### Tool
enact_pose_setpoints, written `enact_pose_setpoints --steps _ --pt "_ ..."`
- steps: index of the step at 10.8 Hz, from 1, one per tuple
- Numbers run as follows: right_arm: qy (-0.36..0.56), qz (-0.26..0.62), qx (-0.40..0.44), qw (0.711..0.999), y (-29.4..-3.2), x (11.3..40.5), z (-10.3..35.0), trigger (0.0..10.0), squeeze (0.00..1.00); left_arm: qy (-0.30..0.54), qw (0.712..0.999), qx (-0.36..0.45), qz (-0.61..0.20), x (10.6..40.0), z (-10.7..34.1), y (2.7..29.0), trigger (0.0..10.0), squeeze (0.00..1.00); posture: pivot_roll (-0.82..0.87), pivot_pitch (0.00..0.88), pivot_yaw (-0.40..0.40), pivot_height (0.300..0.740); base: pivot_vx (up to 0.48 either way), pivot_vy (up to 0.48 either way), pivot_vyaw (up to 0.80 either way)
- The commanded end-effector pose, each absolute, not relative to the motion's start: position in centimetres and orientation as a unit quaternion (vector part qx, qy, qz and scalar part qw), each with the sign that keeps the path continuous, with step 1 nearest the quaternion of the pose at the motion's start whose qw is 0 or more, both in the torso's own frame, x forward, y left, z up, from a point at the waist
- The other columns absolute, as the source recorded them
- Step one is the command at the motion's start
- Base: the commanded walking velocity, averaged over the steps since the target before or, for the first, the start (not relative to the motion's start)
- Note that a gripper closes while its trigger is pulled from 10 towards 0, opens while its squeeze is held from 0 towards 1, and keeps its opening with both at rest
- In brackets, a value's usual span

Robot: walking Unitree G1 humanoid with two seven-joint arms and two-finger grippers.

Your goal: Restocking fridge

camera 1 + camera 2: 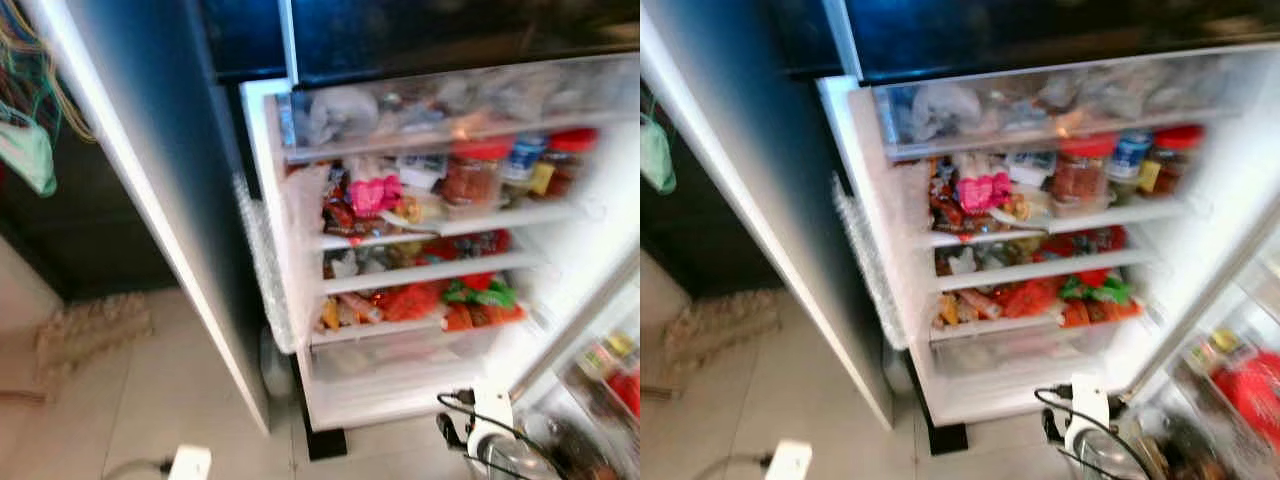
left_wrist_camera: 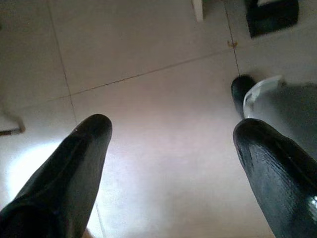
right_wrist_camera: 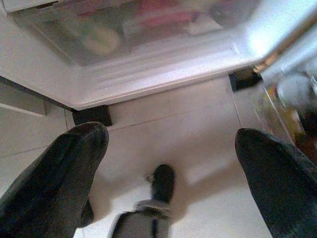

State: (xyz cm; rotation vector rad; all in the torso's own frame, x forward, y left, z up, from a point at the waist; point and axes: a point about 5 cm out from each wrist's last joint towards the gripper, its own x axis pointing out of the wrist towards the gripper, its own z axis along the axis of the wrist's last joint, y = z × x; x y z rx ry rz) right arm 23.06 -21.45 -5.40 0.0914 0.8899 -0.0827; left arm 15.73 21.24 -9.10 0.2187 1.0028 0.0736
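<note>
Tile floor (image 2: 163,124) lay nearest you, both arms hanging over it: left gripper (image 2: 171,163) with jaws spread, right gripper (image 3: 171,168) likewise spread, gripping nothing. Farther off, the fridge (image 1: 300,330) stood open, shelves packed, red-lidded jars (image 1: 478,172) far right.

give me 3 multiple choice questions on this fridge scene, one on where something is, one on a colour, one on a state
1. Where is the pink packet?
A. on a fridge shelf
B. on the floor
C. in the left tool

2. What colour are the lids of the jars?
A. blue
B. red
C. black

3. What state is the left tool in?
A. shut on a jar
B. shut on a packet
C. open, holding nothing

Answers:
1 A, it lies among the snacks on a shelf beside the jars.
2 B, the lids show red.
3 C, its fingers stand apart over the bare floor.
</note>
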Motion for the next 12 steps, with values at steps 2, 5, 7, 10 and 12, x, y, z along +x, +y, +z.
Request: enact_pose_setpoints --steps 2,5,7,10,12 --pt "0.438 -0.040 0.043 0.897 -21.48 22.77 -5.59 10.0 0.00 0.482 0.867 0.122 0.037 15.95 -8.94 21.73 10.0 0.00 -0.17 0.000 0.081 0.740 0.000 0.000 0.00" --pt "0.439 -0.039 0.042 0.897 -21.50 22.80 -5.57 10.0 0.00 0.481 0.868 0.118 0.040 15.97 -8.94 21.71 10.0 0.00 -0.16 0.000 0.077 0.740 0.000 0.000 0.00" --pt "0.439 -0.041 0.044 0.897 -21.49 22.86 -5.54 10.0 0.00 0.480 0.869 0.114 0.043 16.09 -8.88 21.77 10.0 0.00 -0.16 0.000 0.078 0.740 0.000 0.000 0.00" --pt "0.437 -0.049 0.048 0.897 -21.45 23.02 -5.46 10.0 0.00 0.479 0.869 0.113 0.046 16.37 -8.73 22.00 10.0 0.00 -0.16 0.000 0.080 0.740 0.000 0.000 0.00" --pt "0.439 -0.055 0.052 0.895 -21.44 23.06 -5.46 10.0 0.00 0.478 0.870 0.112 0.047 16.50 -8.65 22.12 10.0 0.00 -0.16 0.000 0.085 0.740 0.000 0.000 0.00"
